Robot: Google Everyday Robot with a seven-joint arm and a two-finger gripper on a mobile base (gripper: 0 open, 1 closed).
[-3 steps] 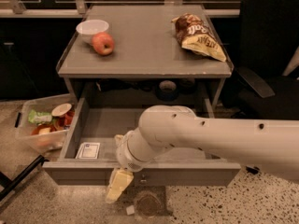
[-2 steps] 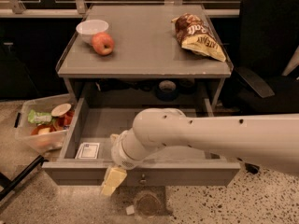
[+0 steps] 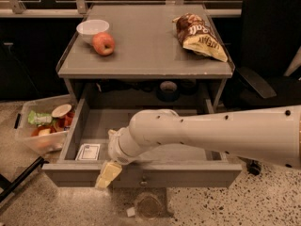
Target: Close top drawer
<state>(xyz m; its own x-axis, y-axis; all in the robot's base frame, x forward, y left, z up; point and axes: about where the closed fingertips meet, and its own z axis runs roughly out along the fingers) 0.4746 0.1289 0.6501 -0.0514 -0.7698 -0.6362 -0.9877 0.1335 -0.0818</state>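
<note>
The top drawer (image 3: 197,174) is a wide, shallow grey drawer and stands pulled far out under the grey tabletop. A small round knob (image 3: 143,182) sits at the centre of its long front. A small white card (image 3: 88,152) lies inside at the left. My white arm reaches in from the right across the drawer. My gripper (image 3: 108,174), cream-coloured, hangs over the top edge of the drawer front, left of the knob.
On the grey tabletop (image 3: 146,55) are a white bowl (image 3: 93,27), a red apple (image 3: 104,43) and a chip bag (image 3: 200,36). A clear bin of food items (image 3: 42,126) stands on the floor at the left. A black office chair (image 3: 268,55) is at the right.
My gripper has moved left and slightly down over the drawer front. The drawer stands about as far out as before.
</note>
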